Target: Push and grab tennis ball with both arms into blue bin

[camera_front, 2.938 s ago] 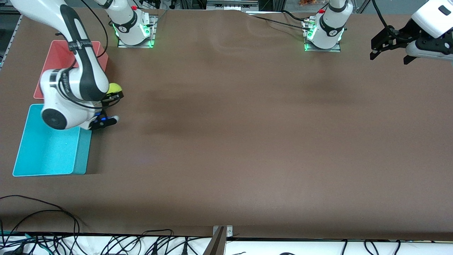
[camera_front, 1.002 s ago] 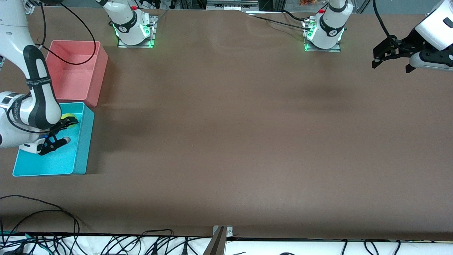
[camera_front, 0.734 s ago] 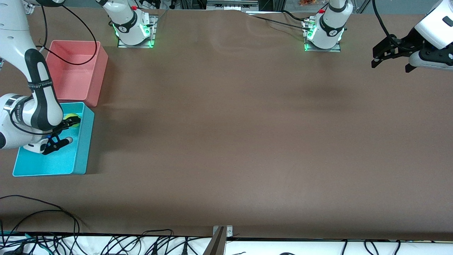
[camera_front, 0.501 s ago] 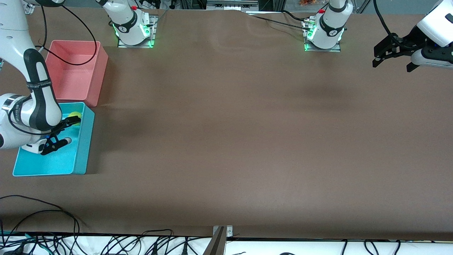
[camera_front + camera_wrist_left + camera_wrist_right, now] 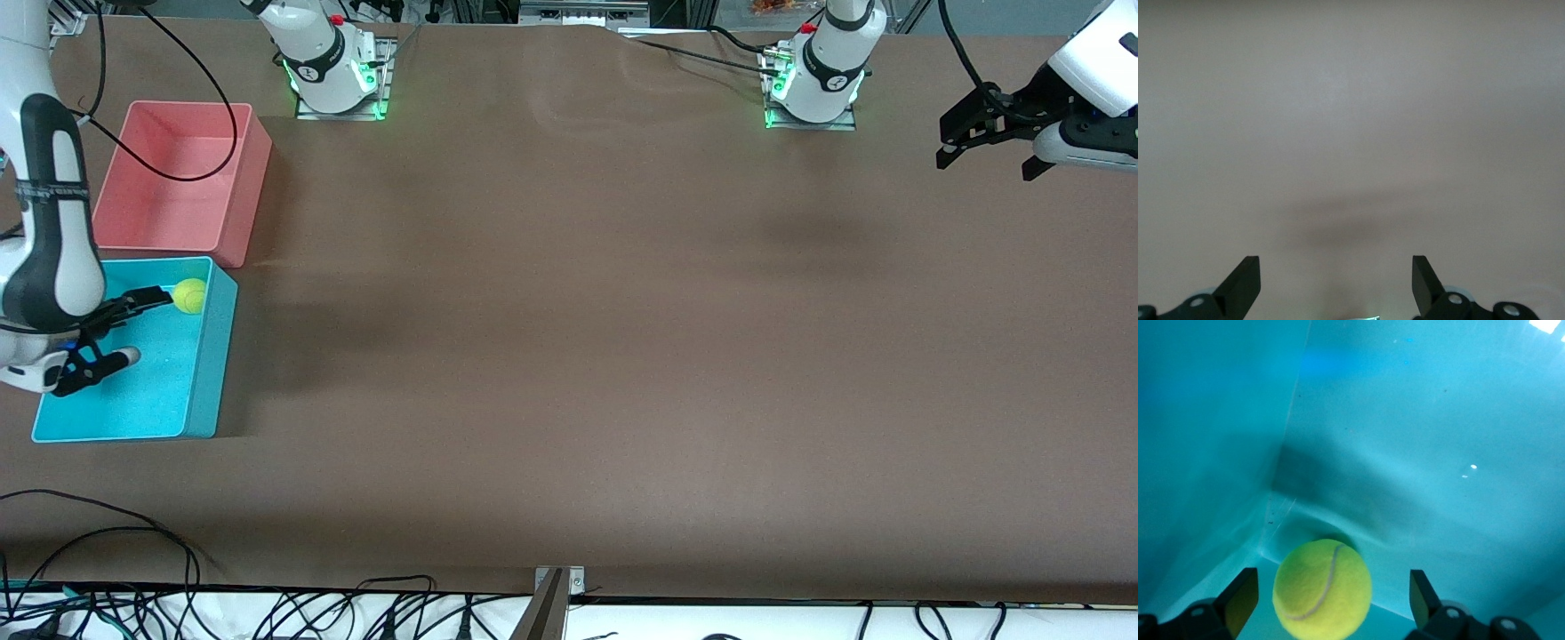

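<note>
**A:** So where's the tennis ball rn?

**B:** We see it lying loose in the blue bin, tucked in the corner nearest the pink bin, against the wall. Right wrist view shows it resting on the bin floor, nothing gripping it.

**A:** And the right gripper?

**B:** Fingers spread wide, w/ nothing between them, hanging over the bin interior just beside the ball. We'd judge the drop is done; wide fingers make sense bc the ball needs to sit free.

**A:** Left gripper?

**B:** Also spread wide, empty, up over bare table at the left arm's end, well apart from the bins. It waits. Left wrist view gives only plain tabletop between its fingertips. We reckon it's parked out there so the right arm has the bin end to itself.

**A:** Anything left?

**B:** Prob just lifting the right arm clear w/o clipping the bin wall.
</note>
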`<state>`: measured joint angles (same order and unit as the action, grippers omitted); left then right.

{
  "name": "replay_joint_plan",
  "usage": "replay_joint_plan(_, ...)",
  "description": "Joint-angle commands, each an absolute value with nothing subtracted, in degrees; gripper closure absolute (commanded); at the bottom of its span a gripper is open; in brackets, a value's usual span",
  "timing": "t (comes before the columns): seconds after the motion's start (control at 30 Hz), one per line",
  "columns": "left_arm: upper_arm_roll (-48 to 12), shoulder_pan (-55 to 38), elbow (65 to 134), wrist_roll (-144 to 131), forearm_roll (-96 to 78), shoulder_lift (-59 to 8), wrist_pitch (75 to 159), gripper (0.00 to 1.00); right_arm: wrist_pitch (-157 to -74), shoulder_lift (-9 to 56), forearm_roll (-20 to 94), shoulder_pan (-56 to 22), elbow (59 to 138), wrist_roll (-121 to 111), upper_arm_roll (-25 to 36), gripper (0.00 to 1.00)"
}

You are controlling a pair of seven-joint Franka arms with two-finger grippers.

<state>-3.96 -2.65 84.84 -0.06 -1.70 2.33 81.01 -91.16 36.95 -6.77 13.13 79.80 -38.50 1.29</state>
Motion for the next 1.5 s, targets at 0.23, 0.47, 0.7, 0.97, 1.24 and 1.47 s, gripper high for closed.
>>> replay_joint_plan(0.23,-3.87,-2.72,82.35,-0.88,-2.90,1.14,79.89,0.00,-77.78,32.00,-5.89,9.41,70.40,-35.51,0.27,0.00)
replay_joint_plan(0.47,-3.87,-2.64,82.44,-0.79,-2.90,1.14,79.89,0.00,-81.38,27.96,-5.89,5.72,69.70,-35.07,-1.06,0.00)
replay_joint_plan(0.7,-3.87,-2.72,82.35,-0.79,-2.90,1.14,79.89,0.00,-83.06,25.67,-4.66,4.75,69.61,-35.86,-1.49,0.00)
replay_joint_plan(0.97,-3.87,-2.90,82.35,-0.79,-2.90,1.14,79.98,0.00,-85.34,16.36,-3.25,2.38,74.44,-34.37,-1.14,0.00)
replay_joint_plan(1.24,-3.87,-2.90,82.35,-0.70,-2.81,1.14,79.89,0.00,-83.32,9.41,-1.76,-2.98,80.50,-6.44,1.41,0.00)
replay_joint_plan(1.47,-3.87,-2.90,82.35,-0.35,-2.81,1.14,79.98,0.00,-88.40,3.18,4.46,-3.69,90.77,-3.43,5.00,0.00)
